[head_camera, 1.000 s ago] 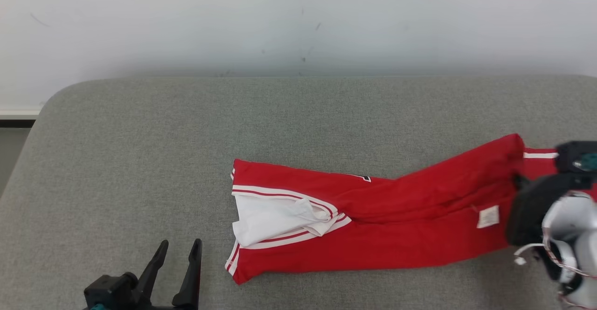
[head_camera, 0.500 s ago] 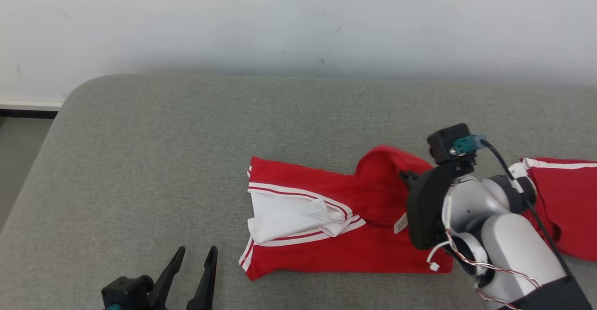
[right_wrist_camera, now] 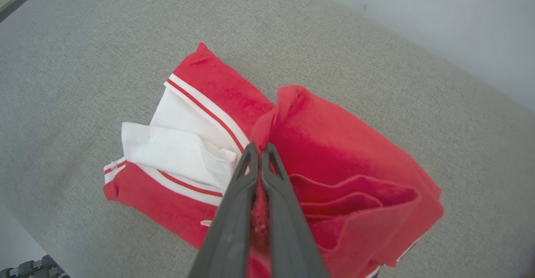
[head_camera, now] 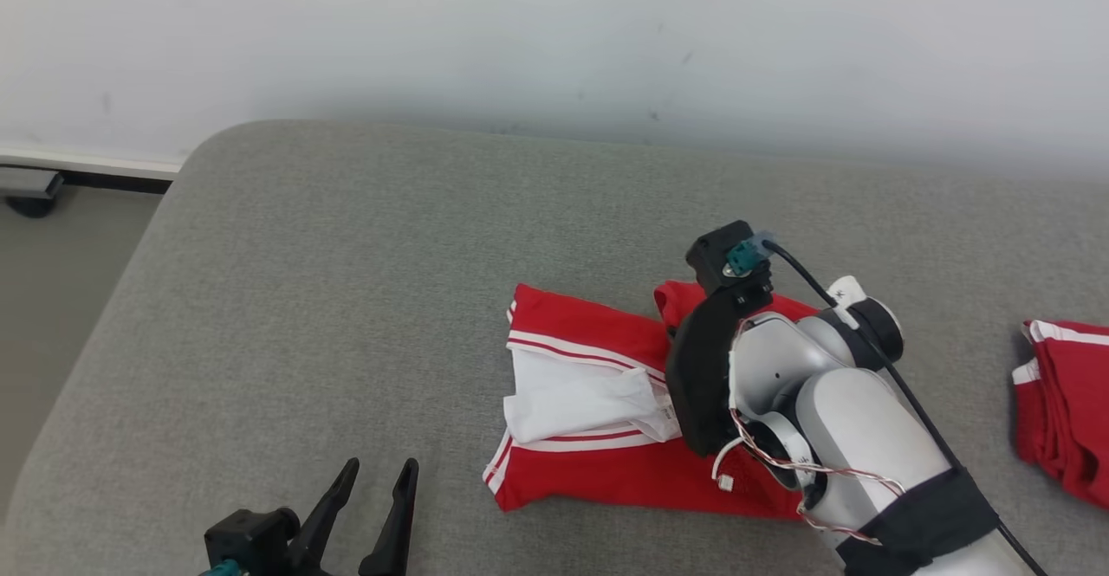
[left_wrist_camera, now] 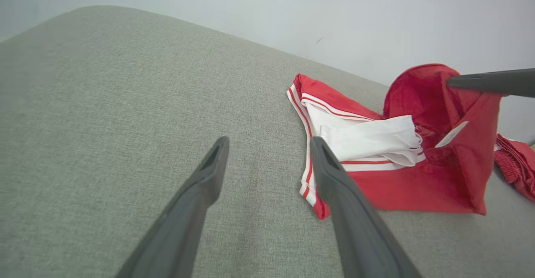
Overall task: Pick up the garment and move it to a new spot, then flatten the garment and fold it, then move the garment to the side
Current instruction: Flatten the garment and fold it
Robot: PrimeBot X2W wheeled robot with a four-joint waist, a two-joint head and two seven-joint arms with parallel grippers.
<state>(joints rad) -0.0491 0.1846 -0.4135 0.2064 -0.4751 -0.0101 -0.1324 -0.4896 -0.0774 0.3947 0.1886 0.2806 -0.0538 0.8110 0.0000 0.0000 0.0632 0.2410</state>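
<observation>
Right wrist view: right tool (right_wrist_camera: 260, 146) clamped on a raised fold of the garment (right_wrist_camera: 334, 144); left tool (left_wrist_camera: 269, 142) spread, near it.

Right gripper (right_wrist_camera: 258, 148), clamped on far end of red garment (head_camera: 606, 472), has carried it from right edge leftward toward white-lined end; garment, earlier stretched long, now doubled over and much shorter, raised fold above lower layer; right forearm (head_camera: 832, 403) now over garment's middle; head camera swung left, so grey cushion (head_camera: 346, 255) corner sits further right in view.
</observation>
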